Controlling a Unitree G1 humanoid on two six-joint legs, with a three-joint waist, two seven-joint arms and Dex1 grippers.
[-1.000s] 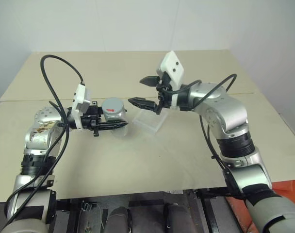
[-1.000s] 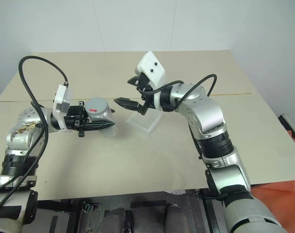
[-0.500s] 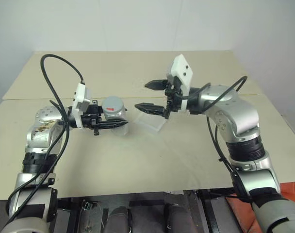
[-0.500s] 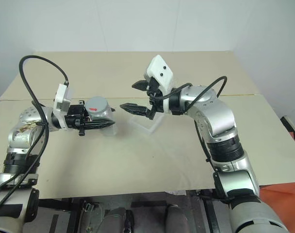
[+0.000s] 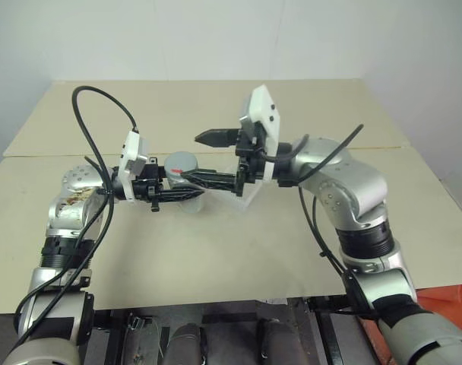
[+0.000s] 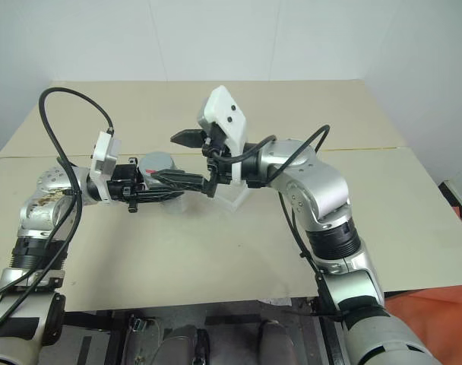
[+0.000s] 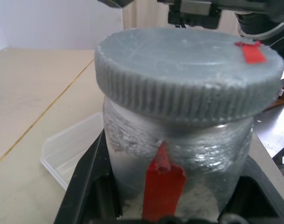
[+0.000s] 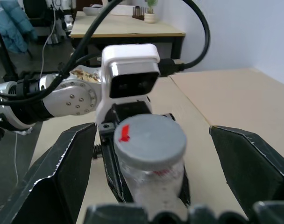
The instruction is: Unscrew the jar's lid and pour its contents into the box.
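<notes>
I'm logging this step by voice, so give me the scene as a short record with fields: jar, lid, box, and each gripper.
jar: upright, red stripe down its side, held above the table
lid: still on the jar, grey, ribbed rim, red mark on top
box: clear plastic, on the table beyond the jar, nothing seen in it
left gripper: shut on the jar's body
right gripper: open, one finger on each side of the lid, not touching

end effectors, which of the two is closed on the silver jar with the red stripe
The left end effector: its black fingers clamp the silver red-striped jar below the ribbed grey lid. The right end effector stands wide open, one finger either side of the lid, not gripping it.
</notes>
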